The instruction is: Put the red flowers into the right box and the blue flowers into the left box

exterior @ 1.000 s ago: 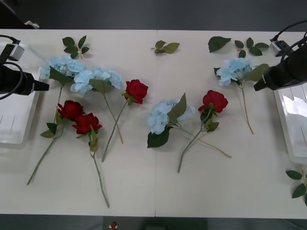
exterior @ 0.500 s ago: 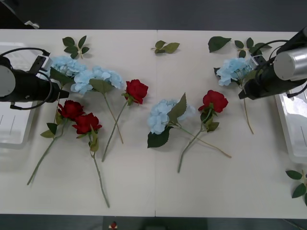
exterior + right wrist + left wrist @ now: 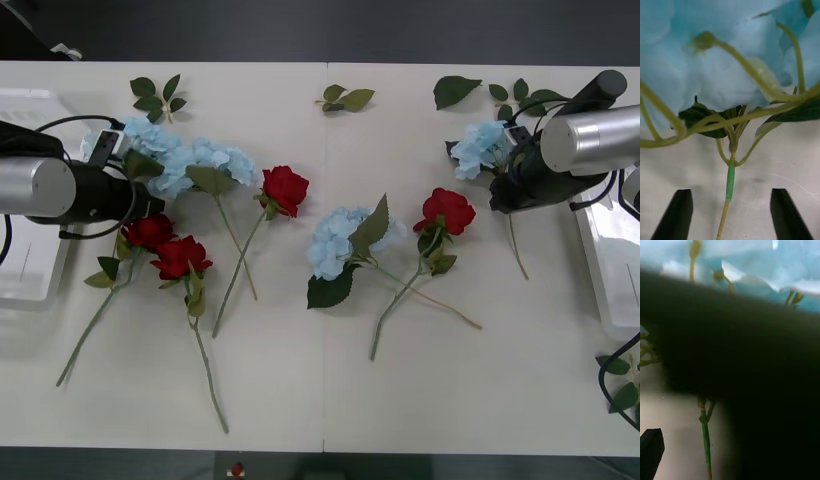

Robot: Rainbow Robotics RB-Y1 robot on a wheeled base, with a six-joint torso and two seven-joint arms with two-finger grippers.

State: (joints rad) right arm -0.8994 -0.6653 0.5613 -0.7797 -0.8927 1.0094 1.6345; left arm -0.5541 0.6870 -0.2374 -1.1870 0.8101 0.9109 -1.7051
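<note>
Four red flowers lie on the table: two side by side at the left, one (image 3: pixel 285 188) left of the middle, one (image 3: pixel 447 210) right of it. Blue flowers lie at the left (image 3: pixel 135 135) (image 3: pixel 205 160), middle (image 3: pixel 340 240) and right (image 3: pixel 480 145). My left gripper (image 3: pixel 148 203) hangs over the leftmost blue flower's stem (image 3: pixel 705 435), one black finger (image 3: pixel 651 450) showing at the corner, a dark leaf hiding the other. My right gripper (image 3: pixel 502 193) stands open astride the right blue flower's stem (image 3: pixel 730 183). The left box (image 3: pixel 30 270) and right box (image 3: pixel 615 260) sit at the table's ends.
Loose green leaf sprigs lie along the far edge (image 3: pixel 158 95) (image 3: pixel 345 98) (image 3: pixel 455 90) (image 3: pixel 520 95) and at the near right corner (image 3: pixel 620 385). Long stems trail toward the table's front edge.
Both arms have swung inward from over the boxes. The left gripper now sits at the leftmost blue flower, the right gripper at the rightmost one. No flower has moved.
</note>
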